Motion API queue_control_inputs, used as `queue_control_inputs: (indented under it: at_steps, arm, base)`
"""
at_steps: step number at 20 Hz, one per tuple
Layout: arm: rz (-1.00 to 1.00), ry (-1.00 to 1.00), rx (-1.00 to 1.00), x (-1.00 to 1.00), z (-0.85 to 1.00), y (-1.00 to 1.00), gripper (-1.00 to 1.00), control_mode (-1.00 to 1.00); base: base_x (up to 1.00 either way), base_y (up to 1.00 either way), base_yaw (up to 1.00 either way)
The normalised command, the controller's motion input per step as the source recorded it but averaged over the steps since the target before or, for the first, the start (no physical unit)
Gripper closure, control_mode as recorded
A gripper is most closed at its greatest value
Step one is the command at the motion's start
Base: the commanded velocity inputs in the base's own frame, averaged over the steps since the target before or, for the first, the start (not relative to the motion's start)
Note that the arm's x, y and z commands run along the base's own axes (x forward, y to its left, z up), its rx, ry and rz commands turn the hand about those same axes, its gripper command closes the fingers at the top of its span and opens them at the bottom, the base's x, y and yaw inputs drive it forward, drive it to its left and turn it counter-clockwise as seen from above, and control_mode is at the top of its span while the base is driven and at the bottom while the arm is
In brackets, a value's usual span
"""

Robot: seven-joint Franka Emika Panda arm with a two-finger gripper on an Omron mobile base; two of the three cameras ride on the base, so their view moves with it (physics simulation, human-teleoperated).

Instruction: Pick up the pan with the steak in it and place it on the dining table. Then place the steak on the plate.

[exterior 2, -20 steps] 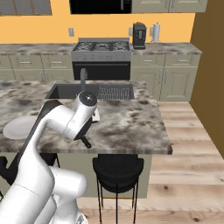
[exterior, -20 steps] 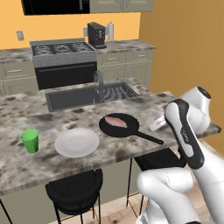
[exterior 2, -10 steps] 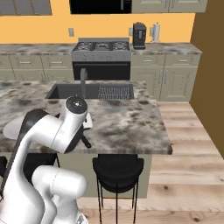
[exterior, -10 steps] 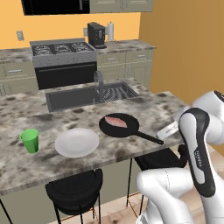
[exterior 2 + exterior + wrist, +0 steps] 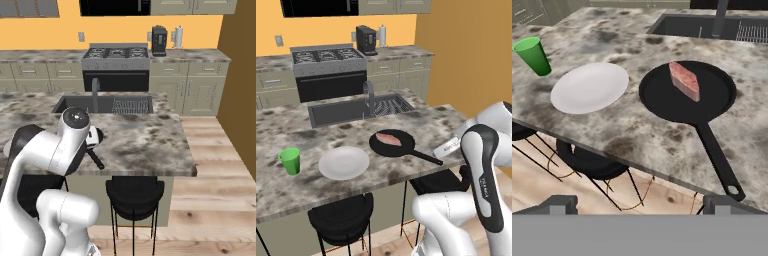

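The black pan (image 5: 402, 148) rests on the dining table (image 5: 446, 120) with its long handle (image 5: 717, 160) pointing toward the table's near edge. The pinkish steak (image 5: 388, 138) lies inside the pan, seen too in the hand view as the steak (image 5: 684, 80) on the pan (image 5: 677, 105). Left of the pan sits the white plate (image 5: 343, 162), bare, also visible as the plate (image 5: 589, 86). My gripper (image 5: 641, 204) is open and empty, hanging off the table's near edge, back from the handle's end and touching nothing.
A green cup (image 5: 290, 161) stands left of the plate. The inset sink (image 5: 341, 112) with its faucet lies behind the pan. Black bar stools (image 5: 341, 217) stand under the table's near edge. A stove (image 5: 328, 55) and coffee machine line the back counter.
The arm has drawn back from the table, its elbow swinging outward. Pan, steak and plate have stayed put, and the gripper has remained open.
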Motion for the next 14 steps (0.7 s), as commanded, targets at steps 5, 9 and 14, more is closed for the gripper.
queue_control_inputs:
  at_steps: [5,9,14]
  arm:
    - [-0.01,0.00,-0.05,0.00,0.00,0.19,-1.00,-1.00]
    - [-0.02,0.00,-0.14,0.00,0.00,0.29,-1.00,-1.00]
    - [-0.01,0.00,-0.13,0.00,0.00,0.22,-1.00,-1.00]
  base:
    - [0.00,0.00,0.00]
    - [0.00,0.00,0.00]
    - [0.00,0.00,0.00]
